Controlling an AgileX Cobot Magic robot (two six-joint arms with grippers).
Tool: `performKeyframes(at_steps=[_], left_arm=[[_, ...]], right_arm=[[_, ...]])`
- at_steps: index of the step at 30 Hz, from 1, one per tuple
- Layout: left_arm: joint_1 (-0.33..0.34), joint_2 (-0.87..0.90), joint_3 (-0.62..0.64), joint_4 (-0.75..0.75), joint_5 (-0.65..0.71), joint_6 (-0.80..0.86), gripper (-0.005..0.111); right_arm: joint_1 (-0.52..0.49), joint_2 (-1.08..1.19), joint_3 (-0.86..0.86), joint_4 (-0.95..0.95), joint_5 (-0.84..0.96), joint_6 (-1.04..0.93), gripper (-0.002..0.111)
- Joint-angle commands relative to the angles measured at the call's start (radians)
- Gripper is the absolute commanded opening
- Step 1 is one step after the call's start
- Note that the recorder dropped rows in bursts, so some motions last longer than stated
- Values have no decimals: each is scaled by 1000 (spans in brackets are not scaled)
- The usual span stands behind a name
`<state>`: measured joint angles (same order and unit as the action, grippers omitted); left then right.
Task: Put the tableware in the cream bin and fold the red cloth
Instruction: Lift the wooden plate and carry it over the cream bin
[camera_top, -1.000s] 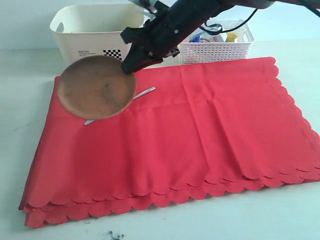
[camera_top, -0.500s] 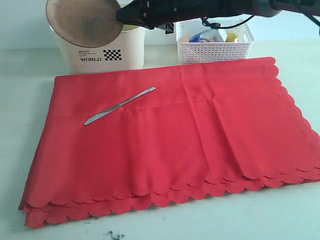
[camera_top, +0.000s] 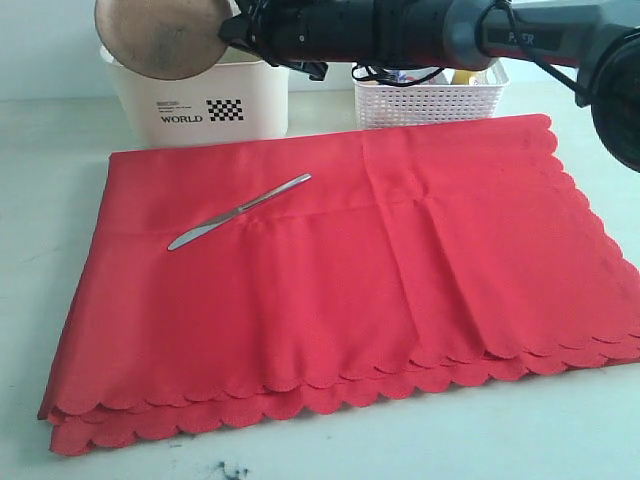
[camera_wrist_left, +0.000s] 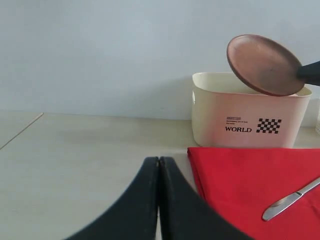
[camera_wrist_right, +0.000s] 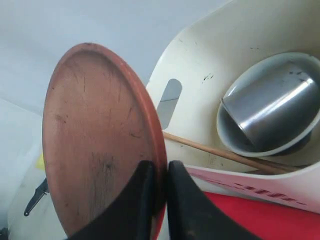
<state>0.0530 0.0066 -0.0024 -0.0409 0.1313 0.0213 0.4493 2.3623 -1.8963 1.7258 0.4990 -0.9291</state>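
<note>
While R hand pinches its rim, round brown wooden plate w/ scuffed face tilts over cream bin.

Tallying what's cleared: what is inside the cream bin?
In the bin: a bowl with a steel cup lying in it, and a thin wooden stick. The held plate and near wall hide the rest.
</note>
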Motion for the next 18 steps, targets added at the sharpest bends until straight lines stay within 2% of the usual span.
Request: performKeyframes(at_steps=[1, 9, 18], left_arm=[[-5, -7, 2, 0, -3, 1, 2], [-5, -7, 2, 0, -3, 1, 2], [-5, -7, 2, 0, -3, 1, 2]], right_arm=[[3, -9, -12, 19, 46, -11, 0], [26, -40, 9, 19, 101, -31, 0], [126, -47, 5, 19, -146, -16, 0]])
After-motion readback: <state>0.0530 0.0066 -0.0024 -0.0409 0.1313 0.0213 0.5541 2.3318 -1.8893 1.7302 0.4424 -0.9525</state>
